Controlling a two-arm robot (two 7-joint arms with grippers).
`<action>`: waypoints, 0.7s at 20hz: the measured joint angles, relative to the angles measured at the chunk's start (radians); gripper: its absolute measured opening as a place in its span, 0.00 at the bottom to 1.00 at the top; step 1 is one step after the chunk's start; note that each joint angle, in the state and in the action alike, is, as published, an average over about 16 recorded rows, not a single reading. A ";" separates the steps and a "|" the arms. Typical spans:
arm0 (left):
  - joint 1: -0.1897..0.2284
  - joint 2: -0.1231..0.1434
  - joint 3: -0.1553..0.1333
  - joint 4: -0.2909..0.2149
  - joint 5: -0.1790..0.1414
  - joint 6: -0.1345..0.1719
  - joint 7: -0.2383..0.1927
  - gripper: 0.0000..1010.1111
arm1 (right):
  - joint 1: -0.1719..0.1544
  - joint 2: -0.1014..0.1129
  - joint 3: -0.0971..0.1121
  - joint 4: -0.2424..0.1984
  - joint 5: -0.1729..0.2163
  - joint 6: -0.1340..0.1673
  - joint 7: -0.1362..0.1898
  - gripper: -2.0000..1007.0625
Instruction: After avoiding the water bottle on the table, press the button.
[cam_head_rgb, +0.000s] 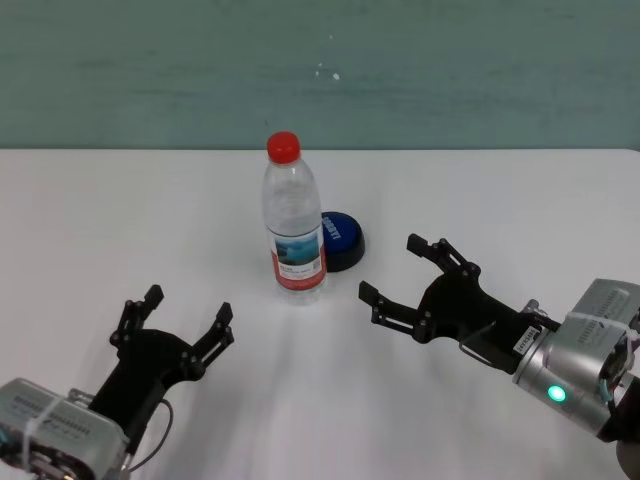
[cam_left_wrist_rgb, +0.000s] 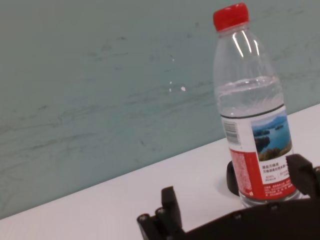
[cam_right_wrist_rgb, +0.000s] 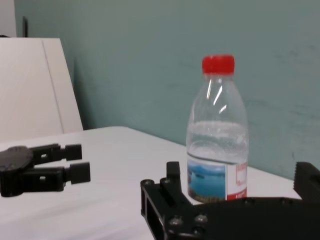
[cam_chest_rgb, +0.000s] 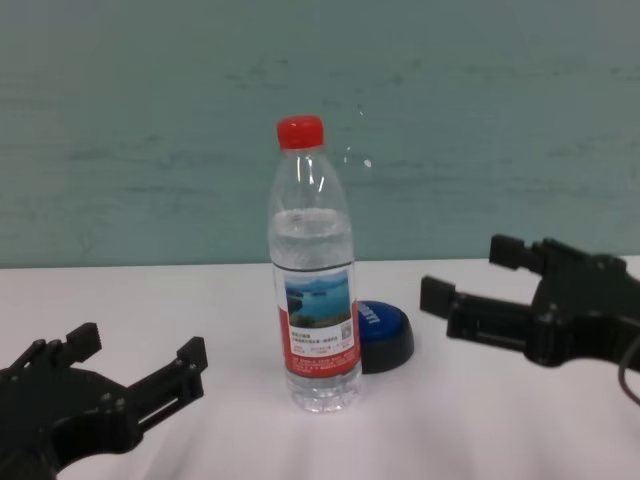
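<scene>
In the head view the water bottle (cam_head_rgb: 293, 217) is standing upright near the middle of the table (cam_head_rgb: 120, 220), and it is covering the left edge of the button (cam_head_rgb: 340, 241), which is sitting just beside it at about 3 o'clock and slightly behind; white lettering is showing on the blue dome but is too small to read, as is the print on the bottle's label. The left gripper (cam_head_rgb: 172, 318) is hovering at about 7 o'clock from the bottle with its fingers spread wide and holding nothing, while the right gripper (cam_head_rgb: 404, 266) is hanging at about 4 o'clock from the button, likewise spread open and empty. In the left wrist view the bottle (cam_left_wrist_rgb: 252, 107) is hiding nearly all of the button (cam_left_wrist_rgb: 231, 177), leaving only a dark sliver of base; a lake picture and a barcode are showing on the label, with the small text unreadable. In the right wrist view the bottle (cam_right_wrist_rgb: 217, 137) is partly blocked by the gripper's own black body, and the button is not showing. In the chest view the button (cam_chest_rgb: 383, 334) is peeking out behind the bottle (cam_chest_rgb: 314, 270), its lettering cut off.
</scene>
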 joint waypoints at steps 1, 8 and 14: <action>0.000 0.000 0.000 0.000 0.000 0.000 0.000 0.99 | -0.001 -0.003 -0.002 0.004 0.000 -0.001 -0.003 1.00; 0.000 0.000 0.000 0.000 0.000 0.000 0.000 0.99 | -0.029 -0.026 0.014 0.024 0.004 -0.022 -0.037 1.00; 0.000 0.000 0.000 0.000 0.000 0.000 0.000 0.99 | -0.072 -0.050 0.048 0.018 0.002 -0.038 -0.076 1.00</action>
